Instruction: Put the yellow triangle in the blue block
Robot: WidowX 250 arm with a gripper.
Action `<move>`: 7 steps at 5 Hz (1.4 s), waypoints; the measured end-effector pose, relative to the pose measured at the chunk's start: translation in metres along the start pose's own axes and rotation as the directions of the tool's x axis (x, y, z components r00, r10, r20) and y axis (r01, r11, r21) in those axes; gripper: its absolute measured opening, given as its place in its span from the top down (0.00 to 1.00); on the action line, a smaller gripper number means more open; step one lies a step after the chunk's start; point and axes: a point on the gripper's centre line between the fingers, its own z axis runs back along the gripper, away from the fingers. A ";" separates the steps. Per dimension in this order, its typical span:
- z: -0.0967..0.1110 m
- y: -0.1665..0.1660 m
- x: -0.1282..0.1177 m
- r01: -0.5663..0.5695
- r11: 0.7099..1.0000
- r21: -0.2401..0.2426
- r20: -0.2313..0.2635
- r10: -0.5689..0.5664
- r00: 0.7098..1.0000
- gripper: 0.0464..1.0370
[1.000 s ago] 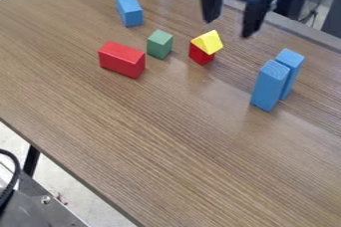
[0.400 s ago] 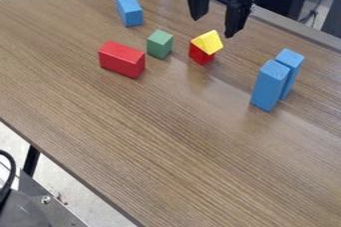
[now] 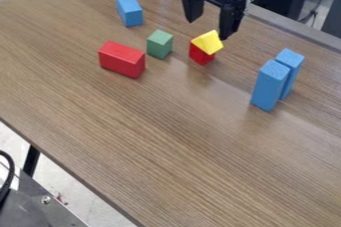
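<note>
Black pincer (image 3: 210, 29) hangs wide apart and empty, fingers pointing down above the yellow triangle (image 3: 208, 42).

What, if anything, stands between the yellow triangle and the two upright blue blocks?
Nothing visible does. The yellow triangle sits on a small red block, and the upright blue blocks stand to its right in the view.

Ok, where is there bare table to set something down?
The widest bare patch is the near table, below the red brick and left of the upright blue pair. A smaller one lies between that pair and the yellow triangle. It's crowded around the triangle, with the green cube beside it and the gripper just above.
</note>
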 end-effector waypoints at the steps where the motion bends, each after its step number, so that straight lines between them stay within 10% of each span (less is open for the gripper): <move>1: 0.000 0.008 0.001 -0.011 1.000 -0.001 0.016 0.011 1.000 0.04; 7: -0.063 0.022 0.029 -0.042 0.999 -0.025 -0.071 0.040 0.997 0.07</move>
